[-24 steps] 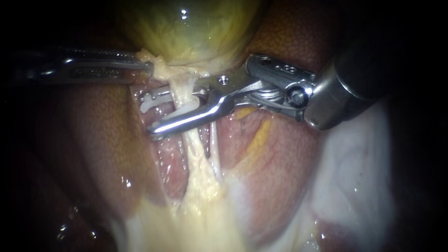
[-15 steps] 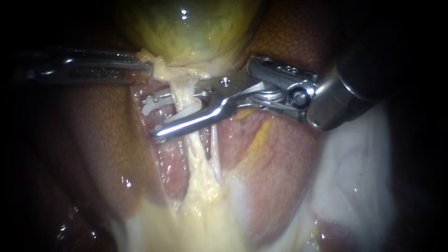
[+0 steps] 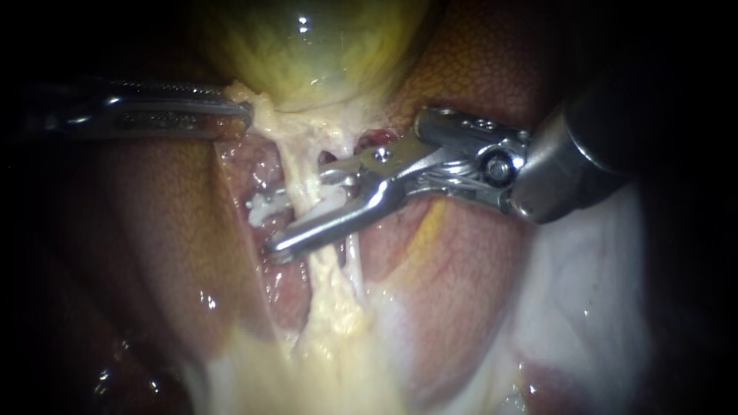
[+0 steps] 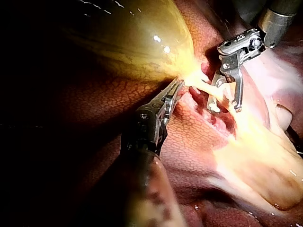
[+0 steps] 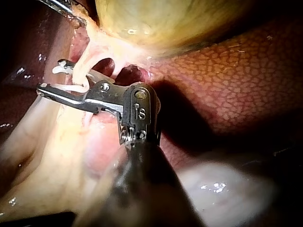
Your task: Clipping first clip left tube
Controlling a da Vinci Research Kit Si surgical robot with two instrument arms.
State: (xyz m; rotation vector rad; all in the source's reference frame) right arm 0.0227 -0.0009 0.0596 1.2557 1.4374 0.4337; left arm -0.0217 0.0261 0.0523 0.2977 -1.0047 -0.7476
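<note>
The yellow-green gallbladder [image 3: 315, 46] hangs at the top. Two pale strands run down from its neck: the thick left tube [image 3: 304, 165] and the thin right tube [image 3: 354, 261]. My left instrument [image 3: 238, 111] is shut on the pale tissue at the gallbladder's neck and holds it taut. My right instrument [image 3: 288, 223] stands open astride the left tube, one jaw in front of it and one behind. A white clip [image 3: 265, 206] sits in its jaws, its end showing past the tube. The right wrist view shows the same jaws [image 5: 52, 78] around the strand.
Mottled brown-red liver [image 3: 154, 230] lies on both sides of the tubes, with pale fatty tissue [image 3: 330, 361] below them. A whitish sheet [image 3: 584, 277] lies under my right instrument's shaft. The left wrist view shows both instruments' tips [image 4: 177, 87] [image 4: 225, 104] close together below the gallbladder [image 4: 137, 42].
My right instrument has slid down and a little to the right along the left tube, away from the gallbladder's neck, with the clip. My left instrument has held still.
</note>
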